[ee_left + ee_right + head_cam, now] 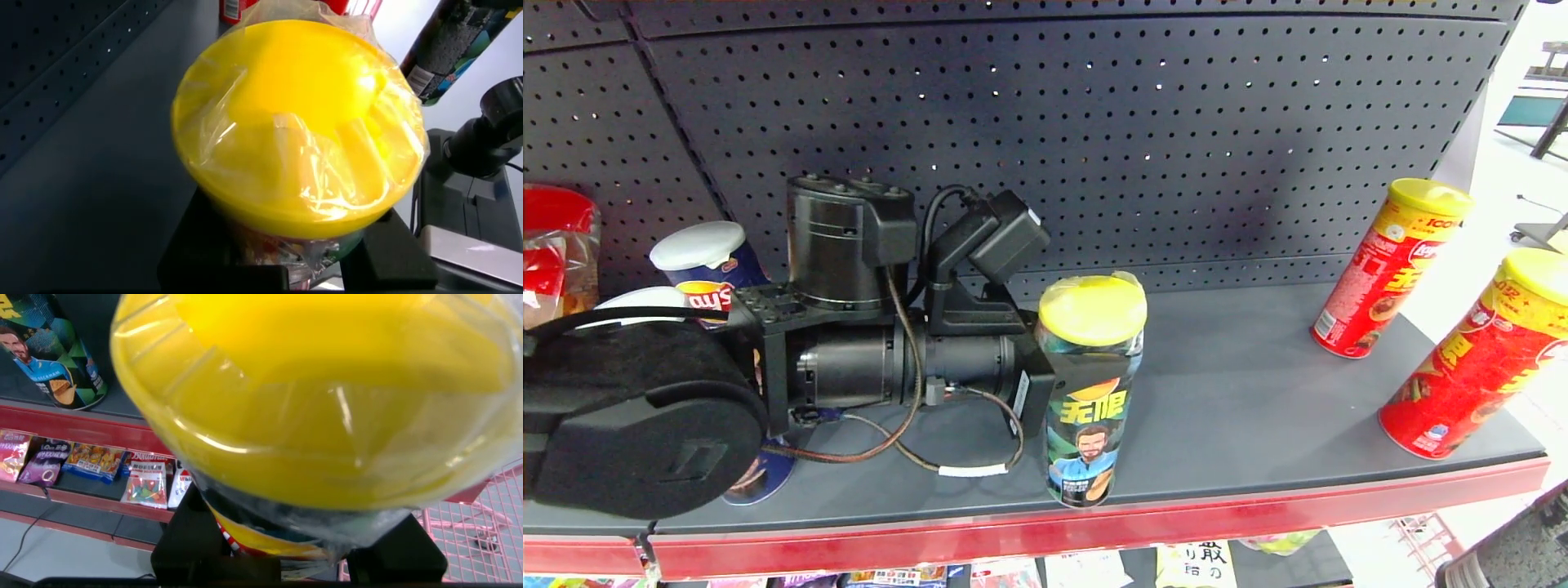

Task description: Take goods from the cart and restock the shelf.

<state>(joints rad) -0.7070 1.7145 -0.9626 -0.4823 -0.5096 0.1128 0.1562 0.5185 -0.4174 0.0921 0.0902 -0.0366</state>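
A green can with a yellow lid (1092, 384) stands upright near the front edge of the grey shelf (1241, 408). My left gripper (1039, 396) is shut on it from the left side. The left wrist view has the can's wrapped lid (298, 122) between the black fingers (200, 253). Another red can with a yellow lid (1474, 359) leans at the shelf's front right corner. My right gripper (298, 551) is shut on a different, dark can, below its lid.
A second red can (1390, 269) stands tilted further back on the right. Blue cans with white lids (698, 253) and a red-topped bag (556, 245) crowd the left end. Pegboard (1094, 122) backs the shelf. The pink cart (490, 531) is below right, and snack packs (94, 461) fill the lower shelf.
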